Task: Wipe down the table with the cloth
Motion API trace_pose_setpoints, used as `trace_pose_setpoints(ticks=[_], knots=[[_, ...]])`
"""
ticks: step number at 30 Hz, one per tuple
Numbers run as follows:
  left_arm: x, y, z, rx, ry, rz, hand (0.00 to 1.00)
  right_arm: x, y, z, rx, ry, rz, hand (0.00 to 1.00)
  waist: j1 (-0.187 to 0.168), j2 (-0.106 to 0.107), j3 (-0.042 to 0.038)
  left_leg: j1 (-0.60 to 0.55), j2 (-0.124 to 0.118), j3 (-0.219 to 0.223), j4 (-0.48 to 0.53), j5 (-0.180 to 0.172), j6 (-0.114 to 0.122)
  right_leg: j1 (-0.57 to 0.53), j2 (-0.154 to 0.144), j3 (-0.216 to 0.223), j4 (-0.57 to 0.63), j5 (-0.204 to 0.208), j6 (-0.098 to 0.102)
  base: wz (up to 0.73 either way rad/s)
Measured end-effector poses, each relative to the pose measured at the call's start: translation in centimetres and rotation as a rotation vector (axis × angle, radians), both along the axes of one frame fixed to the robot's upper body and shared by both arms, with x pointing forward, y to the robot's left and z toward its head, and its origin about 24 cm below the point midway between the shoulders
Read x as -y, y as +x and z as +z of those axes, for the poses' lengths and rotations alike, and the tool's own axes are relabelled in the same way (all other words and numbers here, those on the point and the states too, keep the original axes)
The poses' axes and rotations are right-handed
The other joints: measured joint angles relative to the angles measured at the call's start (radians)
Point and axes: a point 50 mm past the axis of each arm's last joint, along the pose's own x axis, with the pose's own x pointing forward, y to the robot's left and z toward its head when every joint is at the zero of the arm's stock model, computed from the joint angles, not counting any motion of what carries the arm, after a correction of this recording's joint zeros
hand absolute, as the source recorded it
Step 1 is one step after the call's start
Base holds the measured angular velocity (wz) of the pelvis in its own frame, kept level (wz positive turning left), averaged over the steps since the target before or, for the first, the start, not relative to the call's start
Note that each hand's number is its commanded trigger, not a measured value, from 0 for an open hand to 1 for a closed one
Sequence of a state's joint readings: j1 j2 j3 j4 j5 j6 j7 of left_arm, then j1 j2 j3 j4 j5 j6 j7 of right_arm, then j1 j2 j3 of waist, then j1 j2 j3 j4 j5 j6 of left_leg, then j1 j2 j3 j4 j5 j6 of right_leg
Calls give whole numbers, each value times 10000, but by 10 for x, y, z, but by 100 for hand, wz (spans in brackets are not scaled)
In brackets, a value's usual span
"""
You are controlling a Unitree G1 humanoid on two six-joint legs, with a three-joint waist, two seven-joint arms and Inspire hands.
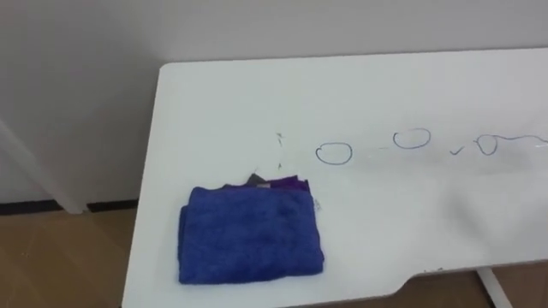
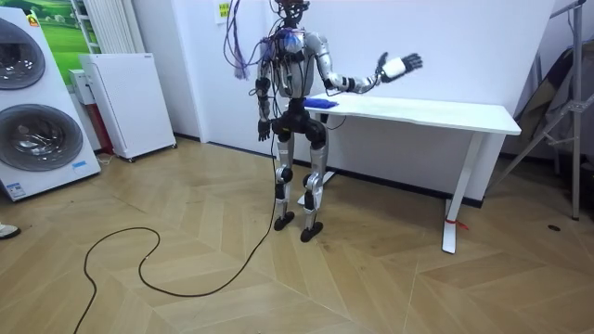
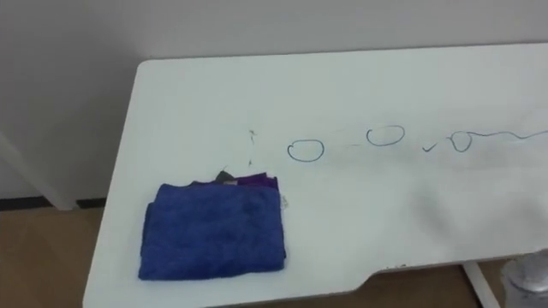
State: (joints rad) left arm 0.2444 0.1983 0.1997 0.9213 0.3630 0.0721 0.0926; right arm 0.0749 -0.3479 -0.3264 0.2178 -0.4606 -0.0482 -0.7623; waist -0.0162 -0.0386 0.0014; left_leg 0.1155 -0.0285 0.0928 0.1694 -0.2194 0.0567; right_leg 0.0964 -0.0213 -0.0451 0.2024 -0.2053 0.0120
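A folded blue cloth was pictured lying flat at the near left of the white table. A purple cloth was tucked at its far edge, and looped pen marks were drawn further right. The blue cloth was judged soft, light and limp, best pressed flat from above or gathered at its top fold. The right hand was held raised over the tabletop, well apart from the cloth, fingers spread and empty. The left hand was hung at the side, open and empty.

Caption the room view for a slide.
Robot stands at the white table, right hand raised open above it, blue cloth untouched.
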Motion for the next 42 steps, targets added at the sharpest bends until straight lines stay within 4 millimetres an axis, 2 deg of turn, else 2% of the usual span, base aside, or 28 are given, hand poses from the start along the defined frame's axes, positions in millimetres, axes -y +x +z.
trace_pose_setpoints(ticks=[3, 5, 6, 9, 13, 17, 18, 21, 23, 26, 28, 34, 38, 42], knots=[[6, 5, -1, 78, -114, -389, 0, -23, 11, 6, -284, -1009, 1300, 0, 226, -3, -1, -2, 15, -131, -13, -1, 0, 66, -57, -290, -9, 0, 0, 12], [9, 7, -1, 110, -161, -651, 0, -38, 17, 7, -473, -1519, 2050, 0, 303, 38, 27, -56, 12, -184, -14, 0, 1, 58, -95, -495, -5, 1, 2, 6], [11, 9, -2, 110, -193, -794, 0, -47, 20, 7, -616, -1713, 2546, 0, 484, 66, 26, -49, 9, -221, -30, 0, 1, 56, -96, -500, -5, 1, 2, 6], [15, 10, -3, 89, -255, -1016, 0, -66, 26, 2, -1213, -2010, 3595, 0, 620, 139, 19, -60, -16, -274, -23, 1, 2, 90, -101, -660, -8, 2, 4, 8], [17, 12, -3, 104, -395, -1161, 0, -82, 30, -6, -1934, -2232, 4509, 0, 754, 163, 10, -180, -32, -489, 49, 3, -1, 86, -117, -933, -8, 2, 4, 19], [21, 12, -4, 64, -627, -1442, 0, -100, 37, -9, -2505, -2712, 5454, 0, 898, 148, 17, -201, -16, -638, 86, 7, -7, 97, -117, -992, -22, 1, 4, 9], [23, 14, -5, 84, -708, -1579, 0, -104, 37, -9, -2559, -2814, 5684, 0, 1010, 130, 28, -220, -14, -656, 84, 8, -8, 101, -118, -1030, -22, 1, 4, 0], [22, 15, -4, 88, -739, -1713, 0, -114, 38, -11, -2637, -3071, 6204, 0, 1049, -6, 59, -244, -19, -808, 128, 8, -10, 190, -134, -1197, -67, 2, 4, 16], [21, 14, -5, -31, -700, -1773, 0, -119, 38, -12, -2753, -3306, 6438, 0, 1103, -102, 29, -238, -31, -824, 132, 8, -10, 257, -141, -1239, -204, 2, 4, 8], [23, 15, -5, -45, -731, -1890, 0, -130, 38, -11, -2811, -3820, 6881, 0, 1219, -135, 41, -261, -42, -901, 171, 8, -10, 309, -158, -1393, -202, 2, 4, 8], [23, 15, -5, -48, -719, -1931, 0, -136, 37, -14, -2971, -4177, 7156, 0, 1293, -84, 70, -284, -45, -951, 206, 8, -10, 333, -170, -1529, -205, 3, 4, 8], [29, 16, -7, -197, -815, -2438, 0, -170, 31, -31, -4034, -4887, 8810, 0, 1340, 73, 135, -376, -61, -978, 265, 5, -13, 307, -182, -1528, -199, 5, 5, 1], [30, 17, -7, -174, -823, -2483, 0, -176, 29, -35, -4425, -5030, 9177, 0, 1343, 199, 61, -524, -81, -1062, 292, 5, -13, 217, -191, -1603, -188, 5, 5, 7], [32, 17, -7, -194, -820, -2621, 0, -180, 26, -40, -4598, -5039, 9352, 0, 1402, 201, -14, -497, -151, -1128, 354, 12, -16, 262, -202, -1715, -189, 4, 5, 6]])
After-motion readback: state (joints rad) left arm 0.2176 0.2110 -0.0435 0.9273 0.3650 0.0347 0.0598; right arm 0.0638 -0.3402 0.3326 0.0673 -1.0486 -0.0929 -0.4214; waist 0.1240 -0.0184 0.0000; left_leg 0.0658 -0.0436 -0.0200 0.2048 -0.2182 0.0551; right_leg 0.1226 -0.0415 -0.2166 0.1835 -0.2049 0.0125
